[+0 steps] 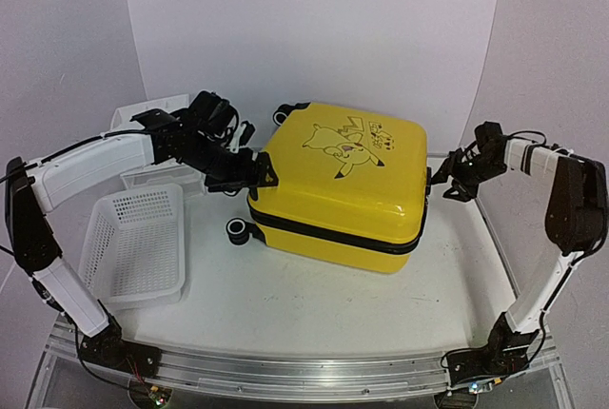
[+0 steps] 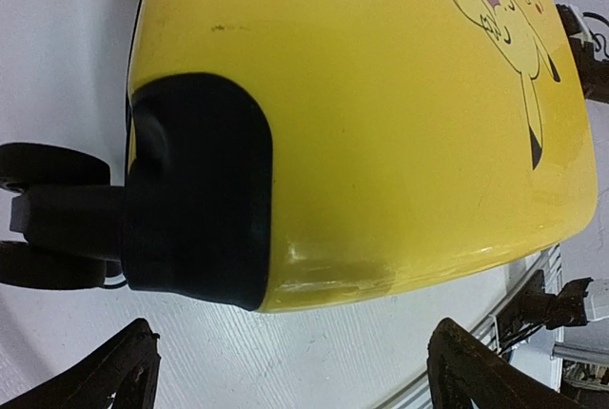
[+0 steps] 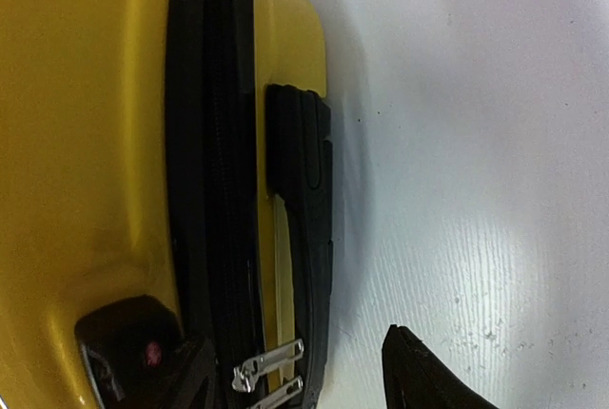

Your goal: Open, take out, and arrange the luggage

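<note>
Left to right. At the far left of the white desk (image 1: pixel 314 304) stands a white mesh plastic basket (image 1: pixel 133 243), holding nothing that can be seen. Behind it is a white plastic drawer unit (image 1: pixel 152 114), partly hidden by the left arm.

The left fingers (image 2: pixel 109 376) are spread wide and hold nothing. They are level with the black wheel housing (image 2: pixel 200 190) at the left corner of the small yellow hard-shell suitcase with a cartoon print (image 1: pixel 343 190), just short of touching it. The black-and-white wheels (image 2: pixel 48 166) project to the side of that housing.

The suitcase lies flat at mid-desk, printed shell upward. Its black zipper band (image 1: pixel 333 235) runs unbroken along the near edge, and no gap shows between the two shells.

At the suitcase's right end, the right wrist view shows a black carrying handle (image 3: pixel 309 200) and two silver zipper pulls (image 3: pixel 268 363) lying together. The right fingers (image 3: pixel 428 376) stand part-way apart on either side of these pulls. A strip of bare desk shows beside the handle, and nothing is gripped.

Progress, as judged from these views: the task is at its opening step. The zipper appears fully shut, so unzipping, lifting the upper shell, removing the contents and arranging them all remain. The contents themselves are hidden.
</note>
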